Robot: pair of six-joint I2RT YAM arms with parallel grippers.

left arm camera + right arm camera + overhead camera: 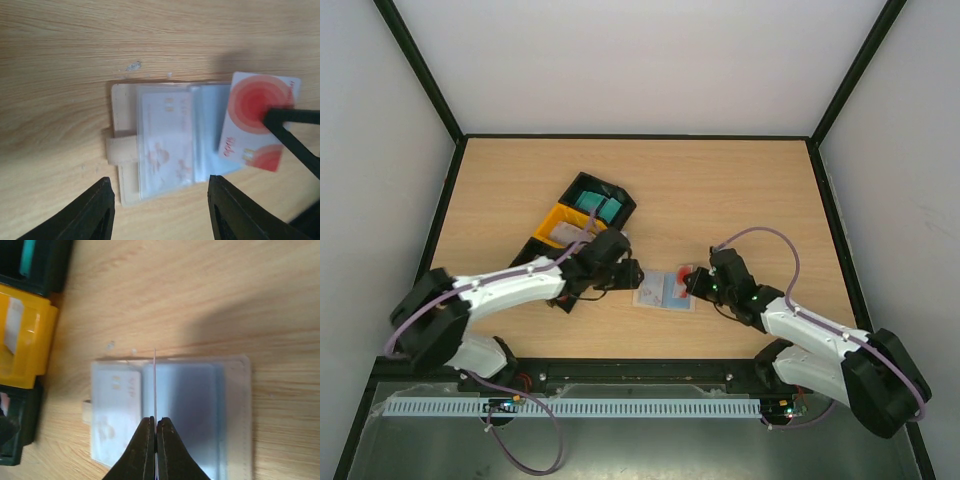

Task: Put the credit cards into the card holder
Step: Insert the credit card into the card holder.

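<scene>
While the holder (pixel 127 150) lies open on the bench (pixel 70 60), we see the right end effector (pixel 155 424) pinching a white card (pixel 250 107) with red circles over it, its lettering too blurred to read. The left end effector (pixel 161 202) hovers half-spread, empty.

From the right wrist, the thin white red-circled plastic card (pixel 245 100) is showing only its edge. The frame bottom is cutting off the flat beige card holder (pixel 244 410).
</scene>
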